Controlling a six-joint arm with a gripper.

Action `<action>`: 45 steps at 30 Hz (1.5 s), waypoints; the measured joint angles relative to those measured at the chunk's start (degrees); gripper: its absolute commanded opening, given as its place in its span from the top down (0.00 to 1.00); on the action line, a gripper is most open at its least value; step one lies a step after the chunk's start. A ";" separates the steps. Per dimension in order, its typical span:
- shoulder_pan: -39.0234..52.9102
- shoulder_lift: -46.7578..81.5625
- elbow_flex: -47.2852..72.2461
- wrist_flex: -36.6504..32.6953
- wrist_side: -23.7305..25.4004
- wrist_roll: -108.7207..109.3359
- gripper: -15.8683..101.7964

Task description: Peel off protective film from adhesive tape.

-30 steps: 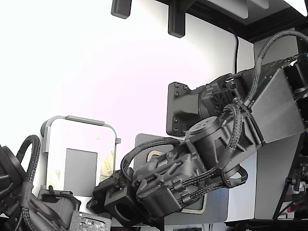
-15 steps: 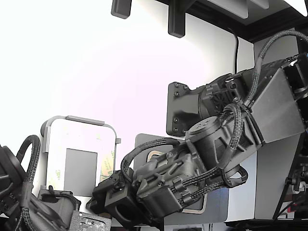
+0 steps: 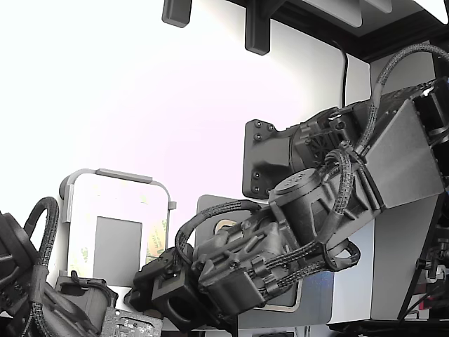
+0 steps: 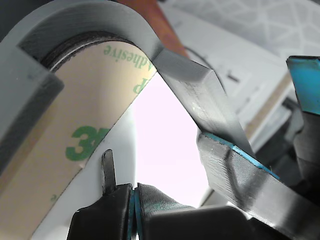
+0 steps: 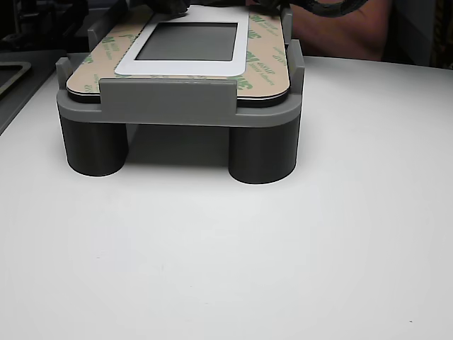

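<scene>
The protective film (image 4: 75,145) (tan, printed with green marks) lies along the edge of the white panel (image 5: 185,67) seated in a grey holder (image 5: 170,106) on the tabletop (image 5: 283,255). The gripper (image 4: 134,200) sits just beside the film's edge, jaws pressed together; whether film is pinched between them cannot be told.

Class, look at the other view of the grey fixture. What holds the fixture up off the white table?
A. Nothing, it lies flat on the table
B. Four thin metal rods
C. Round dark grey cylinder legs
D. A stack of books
C: the grey fixture stands on round dark grey cylinder legs, raised above the white table, with the film-covered panel resting on top.
</scene>
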 measured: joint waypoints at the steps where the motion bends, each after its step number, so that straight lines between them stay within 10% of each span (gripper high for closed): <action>1: 0.00 0.09 0.18 -0.09 0.00 0.00 0.95; 45: 0.26 0.79 0.79 0.00 0.35 1.05 0.95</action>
